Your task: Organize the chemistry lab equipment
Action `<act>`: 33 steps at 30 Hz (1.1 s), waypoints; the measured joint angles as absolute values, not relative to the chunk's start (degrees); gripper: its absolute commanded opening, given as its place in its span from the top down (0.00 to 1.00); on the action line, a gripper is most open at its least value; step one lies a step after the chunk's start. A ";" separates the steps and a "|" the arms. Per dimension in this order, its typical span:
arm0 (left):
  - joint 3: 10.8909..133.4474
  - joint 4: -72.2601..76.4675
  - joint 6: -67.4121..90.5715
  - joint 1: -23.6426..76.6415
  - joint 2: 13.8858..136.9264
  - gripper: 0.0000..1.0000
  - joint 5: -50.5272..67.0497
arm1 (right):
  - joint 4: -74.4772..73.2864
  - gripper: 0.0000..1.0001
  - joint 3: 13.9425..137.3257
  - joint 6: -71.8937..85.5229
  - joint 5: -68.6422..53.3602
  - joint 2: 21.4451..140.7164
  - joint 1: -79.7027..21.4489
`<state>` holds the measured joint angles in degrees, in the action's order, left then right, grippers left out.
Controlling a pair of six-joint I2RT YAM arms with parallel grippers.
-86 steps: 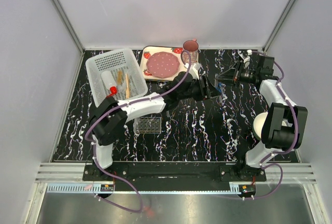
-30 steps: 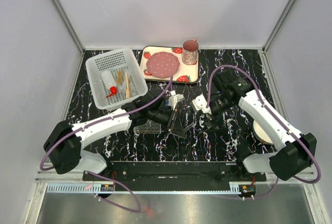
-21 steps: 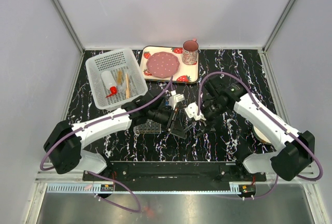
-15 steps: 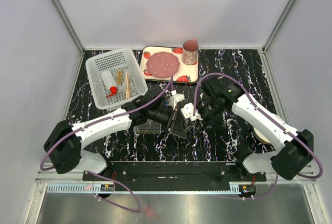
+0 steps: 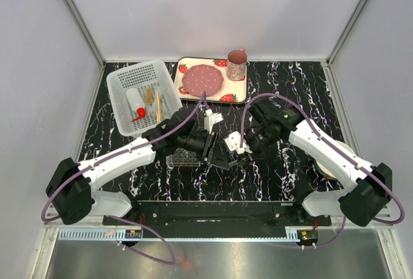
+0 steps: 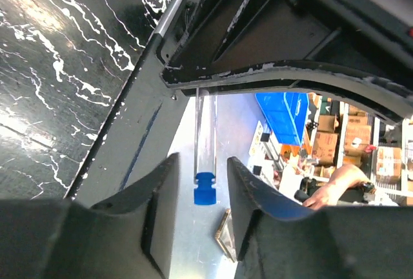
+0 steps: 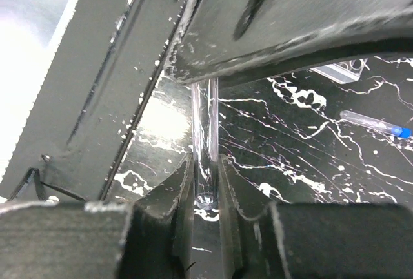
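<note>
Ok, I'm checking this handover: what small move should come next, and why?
Probably open the left tool further and draw it back from the blue cap of the tube. The right tool is clamped on the tube's rounded end, while the left tool's fingers stand apart on either side of the cap.

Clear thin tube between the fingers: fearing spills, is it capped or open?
Capped: a blue cap sits on the clear thin tube's end.
</note>
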<state>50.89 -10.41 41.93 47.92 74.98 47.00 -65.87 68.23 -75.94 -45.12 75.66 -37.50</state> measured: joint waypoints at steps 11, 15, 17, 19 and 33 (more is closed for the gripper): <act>48.69 -9.30 44.25 45.41 63.57 0.15 38.76 | -59.02 0.95 63.40 -59.70 -51.22 73.89 -37.15; 44.69 -6.81 44.45 45.41 56.36 0.13 31.07 | -51.18 0.96 60.69 -47.75 -57.08 73.87 -33.54; 41.56 -4.27 45.19 45.41 52.58 0.13 27.09 | -46.00 0.96 58.85 -40.75 -60.18 73.87 -30.98; 37.78 -1.21 46.33 45.41 48.66 0.13 22.59 | -41.10 0.96 57.06 -34.96 -62.63 73.87 -29.17; 29.80 19.81 55.94 47.92 51.33 0.32 7.11 | -21.02 0.94 51.96 -13.50 -70.06 74.02 -26.81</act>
<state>29.80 19.81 55.94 47.92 51.33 7.11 -21.02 51.96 -13.50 -70.06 74.02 -26.81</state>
